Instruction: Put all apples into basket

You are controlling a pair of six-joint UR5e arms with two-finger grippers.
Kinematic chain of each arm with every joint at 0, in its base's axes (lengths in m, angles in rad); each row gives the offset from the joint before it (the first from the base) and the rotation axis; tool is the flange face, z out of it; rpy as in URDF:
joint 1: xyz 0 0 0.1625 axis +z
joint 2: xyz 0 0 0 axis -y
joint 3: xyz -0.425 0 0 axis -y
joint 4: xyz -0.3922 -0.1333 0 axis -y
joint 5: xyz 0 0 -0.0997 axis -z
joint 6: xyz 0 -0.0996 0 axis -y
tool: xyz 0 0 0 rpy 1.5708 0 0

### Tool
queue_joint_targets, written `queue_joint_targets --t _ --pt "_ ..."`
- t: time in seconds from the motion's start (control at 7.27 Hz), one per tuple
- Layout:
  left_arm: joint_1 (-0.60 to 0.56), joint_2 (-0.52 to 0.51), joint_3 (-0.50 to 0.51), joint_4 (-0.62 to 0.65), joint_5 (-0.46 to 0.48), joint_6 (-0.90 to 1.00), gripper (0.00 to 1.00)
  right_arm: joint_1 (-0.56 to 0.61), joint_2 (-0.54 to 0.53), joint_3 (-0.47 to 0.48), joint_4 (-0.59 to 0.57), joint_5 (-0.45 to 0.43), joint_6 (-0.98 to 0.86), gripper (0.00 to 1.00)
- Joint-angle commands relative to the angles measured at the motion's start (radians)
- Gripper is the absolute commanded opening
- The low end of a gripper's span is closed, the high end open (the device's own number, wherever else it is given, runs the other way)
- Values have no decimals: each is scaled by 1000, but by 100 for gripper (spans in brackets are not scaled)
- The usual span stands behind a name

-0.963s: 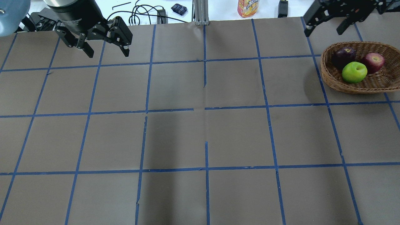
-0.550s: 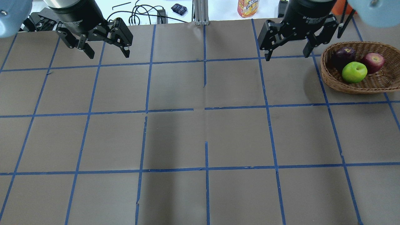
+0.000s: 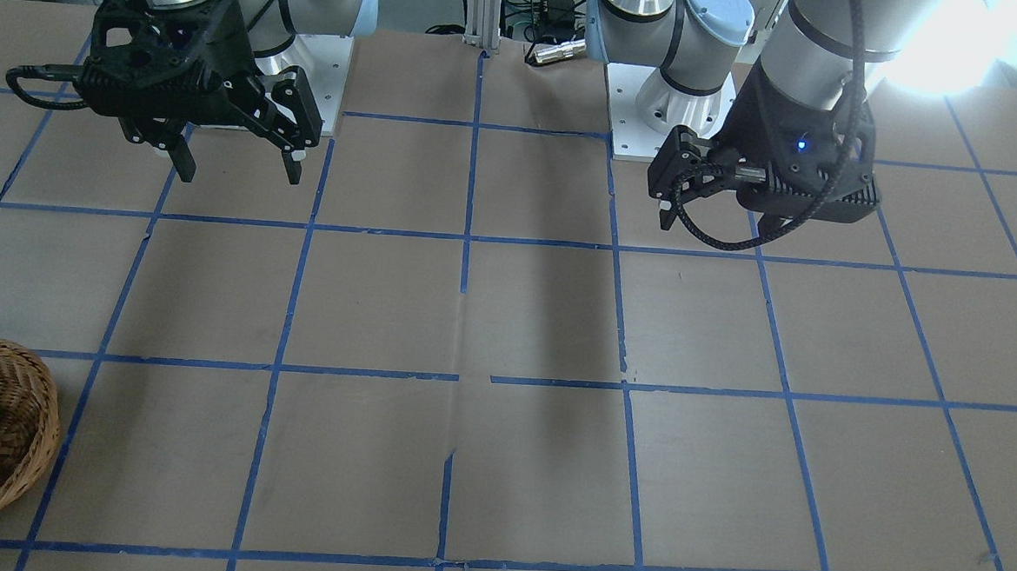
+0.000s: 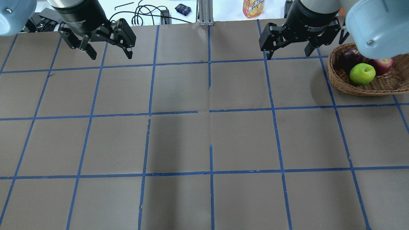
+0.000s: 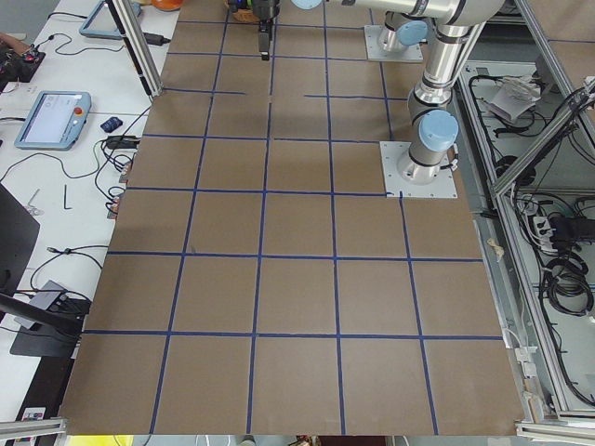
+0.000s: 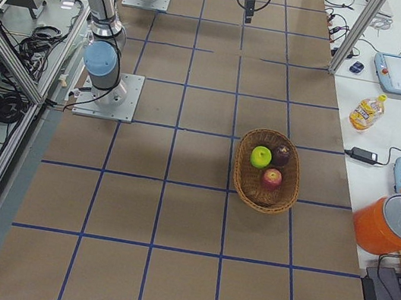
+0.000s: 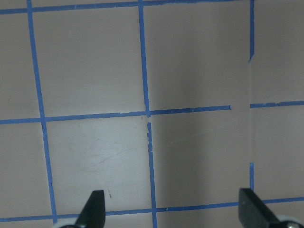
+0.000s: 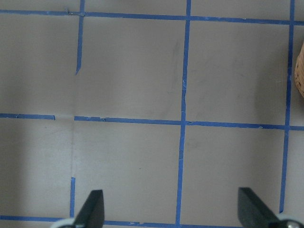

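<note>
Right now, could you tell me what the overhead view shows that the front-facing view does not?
Only the overhead view shows the red apple, partly hidden under the right arm's elbow, and the orange bottle beyond the table. Only the front-facing view shows the left arm's white base plate and the right arm's base plate. Both show the basket holding the green apple and the dark apple, plus the left gripper and right gripper, each open and empty.
</note>
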State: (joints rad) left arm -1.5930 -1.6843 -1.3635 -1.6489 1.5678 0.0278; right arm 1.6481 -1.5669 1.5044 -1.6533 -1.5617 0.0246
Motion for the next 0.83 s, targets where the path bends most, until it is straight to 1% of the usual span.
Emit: queue_joint_targets --t 0.0,0.69 --pt "-14 -5 0 -3 17 3 100 -5 -1 0 10 2 -5 100" --pt "-32 -12 6 -2 17 0 100 -2 1 -3 10 2 -6 100"
